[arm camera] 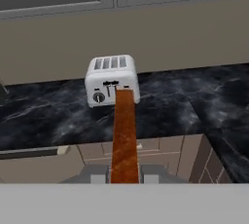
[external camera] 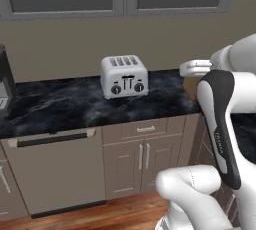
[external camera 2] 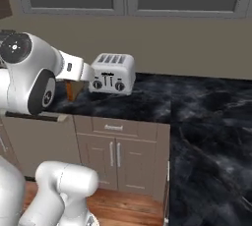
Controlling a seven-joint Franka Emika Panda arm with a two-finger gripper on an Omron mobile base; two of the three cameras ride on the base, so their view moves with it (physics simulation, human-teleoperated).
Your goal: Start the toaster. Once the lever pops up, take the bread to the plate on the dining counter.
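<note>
Fingers (arm camera: 98,178) of my two-finger gripper (arm camera: 124,177) are pinched on the thin tan-brown slice of toast (arm camera: 124,140), which I see edge-on, sticking straight out ahead of me. So I'd say toasting's done and I'm on the carry step. The boxy silver-white four-slot toaster (arm camera: 112,79) sits well beyond the slice on the black marble worktop (arm camera: 44,113). Next move calls for swinging toward the broad black marble slab (external camera 2: 216,136) off to my right. Plate? Can't spot it, and my fingertips are mostly cut off.

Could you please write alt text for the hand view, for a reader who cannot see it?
The gripper is shut on the bread, seen edge-on, which reaches toward the toaster on the black marble worktop.
</note>
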